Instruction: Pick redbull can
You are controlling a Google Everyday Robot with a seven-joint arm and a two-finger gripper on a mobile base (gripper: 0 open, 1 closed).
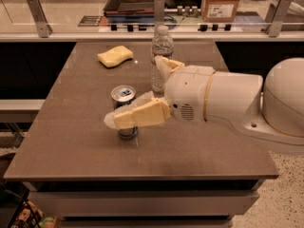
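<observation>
The redbull can (123,94) stands upright on the brown table (71,141), left of the middle, showing its silver top and blue tab. My gripper (134,91) reaches in from the right at the can's height. Its near finger (137,116) lies across the front of the can and hides most of the body. Its far finger (164,65) points up behind, next to the water bottle. The fingers are spread apart and the can is not clamped; it rests on the table.
A clear plastic water bottle (162,45) stands just behind the gripper, close to the far finger. A yellow sponge (115,56) lies at the back left of the table. A counter with rails (142,30) runs behind the table.
</observation>
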